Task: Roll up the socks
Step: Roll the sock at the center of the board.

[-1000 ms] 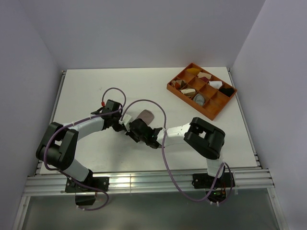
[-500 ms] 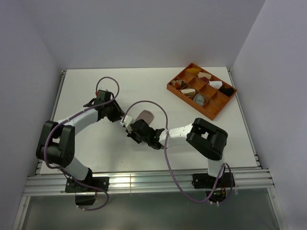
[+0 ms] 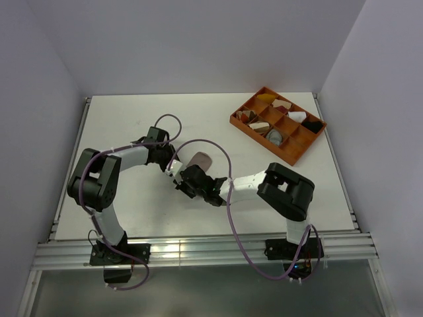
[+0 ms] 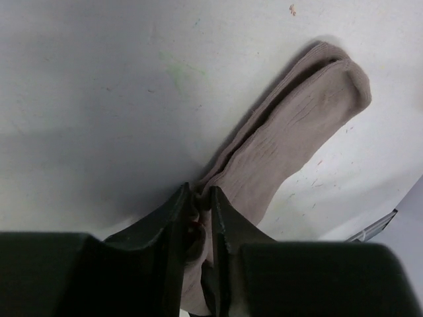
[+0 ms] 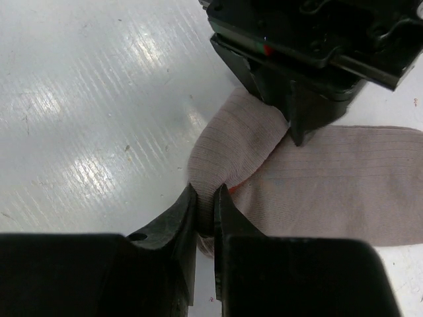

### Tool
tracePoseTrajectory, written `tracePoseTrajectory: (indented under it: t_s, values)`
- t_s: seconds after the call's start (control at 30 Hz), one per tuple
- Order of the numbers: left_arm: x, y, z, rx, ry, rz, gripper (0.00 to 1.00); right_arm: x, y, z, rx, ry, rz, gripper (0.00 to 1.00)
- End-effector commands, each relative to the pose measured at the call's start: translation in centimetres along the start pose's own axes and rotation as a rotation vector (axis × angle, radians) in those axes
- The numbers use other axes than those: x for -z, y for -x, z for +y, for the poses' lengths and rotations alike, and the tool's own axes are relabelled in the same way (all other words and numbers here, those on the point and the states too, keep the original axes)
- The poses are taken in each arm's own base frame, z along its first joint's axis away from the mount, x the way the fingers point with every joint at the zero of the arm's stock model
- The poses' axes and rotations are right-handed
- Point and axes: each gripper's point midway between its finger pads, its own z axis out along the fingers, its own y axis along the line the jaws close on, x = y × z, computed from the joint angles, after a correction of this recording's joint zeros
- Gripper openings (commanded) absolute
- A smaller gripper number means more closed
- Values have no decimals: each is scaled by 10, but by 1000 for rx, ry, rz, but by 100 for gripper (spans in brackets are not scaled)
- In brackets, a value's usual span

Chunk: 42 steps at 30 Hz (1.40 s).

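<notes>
Fabric of the pinkish-tan ribbed knit sock (image 4: 291, 139) judged soft, light, limp; it lies mid-table. The left gripper (image 4: 200, 218) and right gripper (image 5: 206, 211) each pinch its near-left end, jaws narrow. Bunched cuff edge recommended as hold.

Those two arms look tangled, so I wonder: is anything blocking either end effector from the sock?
Nothing visible does. The left end effector and the right end effector each pinch the pinkish-tan sock directly.
</notes>
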Motion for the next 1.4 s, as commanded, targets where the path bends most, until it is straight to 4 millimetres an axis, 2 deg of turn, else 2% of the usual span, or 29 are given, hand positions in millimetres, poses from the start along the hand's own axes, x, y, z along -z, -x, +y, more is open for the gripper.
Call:
tracePoseTrajectory:
  t_s: [0.0,0.03,0.07,0.13,0.4,0.47,0.5,0.57,0.6,0.7,0.83,1.0,1.1,1.23,1.33,1.37]
  values:
    - [-6,-1,-5,-28,-9,17,24,9,6,1,21,11,-1,0]
    - [-7,-1,-2,-26,1,15,20,11,9,1,18,12,-7,0]
    - [-9,2,2,-26,22,3,10,12,9,2,16,15,-5,0]
    - [-10,4,6,-22,44,-11,1,14,8,3,12,23,-1,0]
    - [-8,25,16,-25,128,-113,0,37,16,-7,9,-9,13,0]
    - [-7,27,20,-25,148,-123,0,42,17,-8,18,-5,15,0]
    - [-7,27,21,-24,155,-127,0,47,25,-8,16,-2,-2,0]
    - [-6,29,21,-29,158,-137,0,49,23,-7,24,11,23,0]
    - [-6,31,21,-31,160,-142,0,48,27,-4,26,28,21,0]
    - [-4,34,19,-46,158,-154,0,46,25,7,26,88,34,0]
    - [-3,37,17,-59,152,-167,0,37,10,27,15,183,86,0]
    - [-4,35,9,-67,99,-159,1,29,4,48,-8,294,98,0]
    - [-3,33,4,-62,74,-154,7,21,-1,50,-9,296,117,0]
    - [7,33,-1,-55,60,-176,18,12,-4,44,-28,272,115,0]
    - [20,39,-4,-43,57,-211,37,10,-9,38,-31,244,122,0]
    - [24,39,-3,-35,58,-215,48,10,-8,37,-38,244,119,0]
